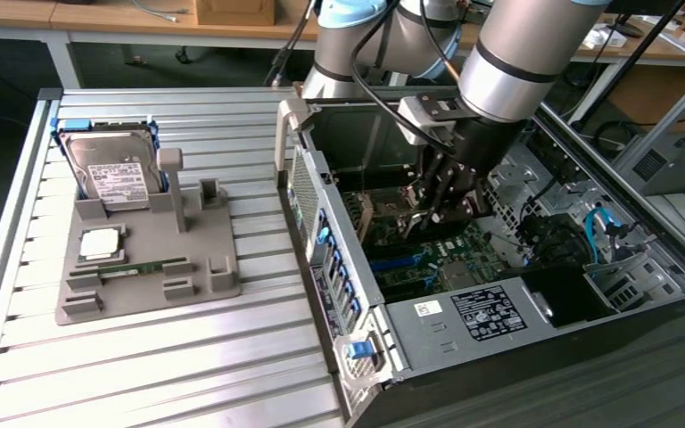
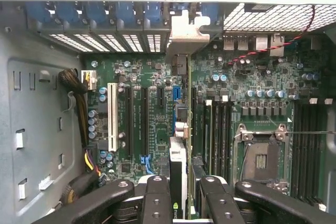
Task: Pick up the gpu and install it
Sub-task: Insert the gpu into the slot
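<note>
My gripper (image 1: pixel 441 203) is down inside the open computer case (image 1: pixel 462 312), above the motherboard (image 1: pixel 438 254). In the wrist view the gpu (image 2: pixel 177 157) is seen edge-on as a thin dark card between the black fingers (image 2: pixel 156 195), with the gripper (image 2: pixel 181 195) shut on it. The card runs toward the case's rear slot wall, where its pale metal bracket (image 2: pixel 185 29) stands among the blue slot clips (image 2: pixel 113 13). It hangs beside the long black expansion slots (image 2: pixel 144 121) and the white slot (image 2: pixel 112 116); whether it touches a slot I cannot tell.
On the slatted table (image 1: pixel 176 357), at the exterior view's left, a grey fixture (image 1: pixel 200 285) holds a silver hard drive (image 1: pixel 111 169), a processor chip (image 1: pixel 101 241) and a green memory stick (image 1: pixel 140 267). Inside the case are the empty processor socket (image 2: pixel 261 158), memory slots (image 2: pixel 220 124) and a cable bundle (image 2: pixel 79 103).
</note>
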Robot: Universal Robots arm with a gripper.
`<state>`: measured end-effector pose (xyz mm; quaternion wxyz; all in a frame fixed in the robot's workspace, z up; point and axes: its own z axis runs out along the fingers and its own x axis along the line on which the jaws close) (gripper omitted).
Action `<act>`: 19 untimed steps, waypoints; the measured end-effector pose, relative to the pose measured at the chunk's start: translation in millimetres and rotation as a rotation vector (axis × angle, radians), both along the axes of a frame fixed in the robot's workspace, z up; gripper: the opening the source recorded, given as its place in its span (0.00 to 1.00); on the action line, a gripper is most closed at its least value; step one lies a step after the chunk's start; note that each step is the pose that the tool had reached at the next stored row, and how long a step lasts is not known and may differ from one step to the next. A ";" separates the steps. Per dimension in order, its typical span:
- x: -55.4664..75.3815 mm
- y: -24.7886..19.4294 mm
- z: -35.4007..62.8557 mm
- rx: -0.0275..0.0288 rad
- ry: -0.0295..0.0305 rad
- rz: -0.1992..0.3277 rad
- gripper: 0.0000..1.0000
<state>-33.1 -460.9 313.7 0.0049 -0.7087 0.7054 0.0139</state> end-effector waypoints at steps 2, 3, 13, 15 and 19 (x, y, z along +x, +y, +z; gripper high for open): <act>-0.1 0.0 -1.6 -0.0001 0.0000 0.000 0.27; -0.3 0.0 -2.5 0.0000 0.0000 0.000 0.27; -4.9 0.0 -13.6 0.0001 -0.0001 0.000 0.27; -6.0 0.0 -15.2 0.0000 -0.0001 0.000 0.27; -9.2 0.0 -18.5 0.0000 -0.0001 0.000 0.27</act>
